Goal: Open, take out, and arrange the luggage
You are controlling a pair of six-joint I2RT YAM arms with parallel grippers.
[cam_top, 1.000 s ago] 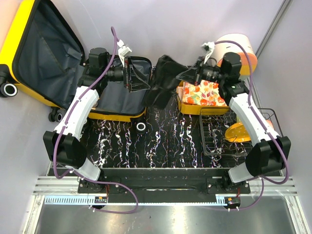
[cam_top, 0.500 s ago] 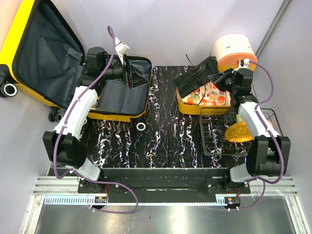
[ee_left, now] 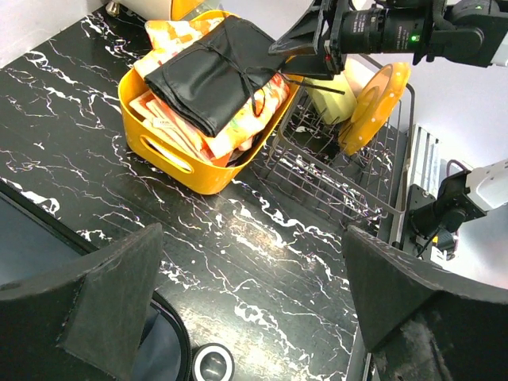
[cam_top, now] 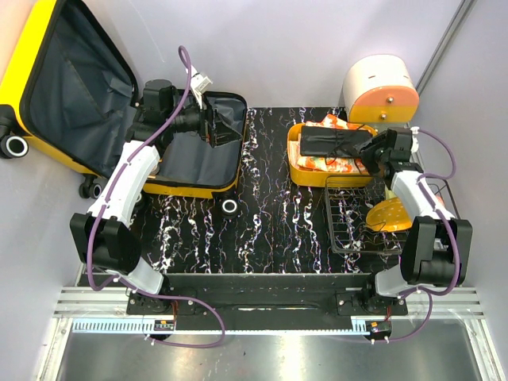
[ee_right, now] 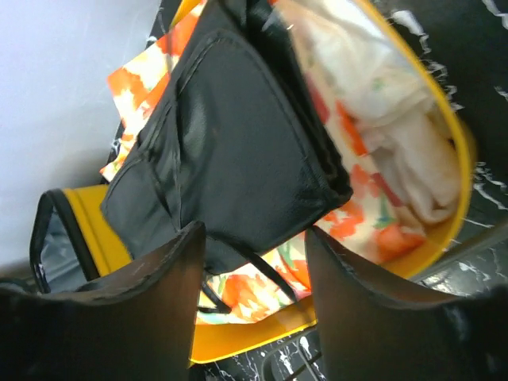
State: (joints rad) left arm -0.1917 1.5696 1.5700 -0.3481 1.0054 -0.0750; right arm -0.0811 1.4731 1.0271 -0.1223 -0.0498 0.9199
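The yellow luggage (cam_top: 79, 87) lies open at the left, its lid propped against the wall and its grey-lined base (cam_top: 194, 163) on the table. My left gripper (cam_top: 218, 127) hovers over the base's right edge, open and empty; its wrist view shows the fingers (ee_left: 87, 309) wide apart over the black marbled table. A folded black bag (cam_top: 329, 143) (ee_left: 214, 71) (ee_right: 230, 135) rests on floral cloth (ee_right: 365, 214) in the yellow basket (cam_top: 295, 176) (ee_left: 159, 151). My right gripper (cam_top: 363, 151) (ee_right: 254, 270) is at the bag's right end, jaws apart, only a thin strap between them.
A wire rack (cam_top: 349, 230) (ee_left: 333, 171) holding a yellow plate (cam_top: 389, 216) (ee_left: 373, 103) stands at the right, just in front of the basket. A white and orange drum (cam_top: 381, 83) sits at the back right. A luggage wheel (cam_top: 229, 206) pokes out onto the table.
My right gripper carried the black bag rightwards from mid-table, set it on the basket and opened. My left gripper stayed over the luggage base and opened a little wider.
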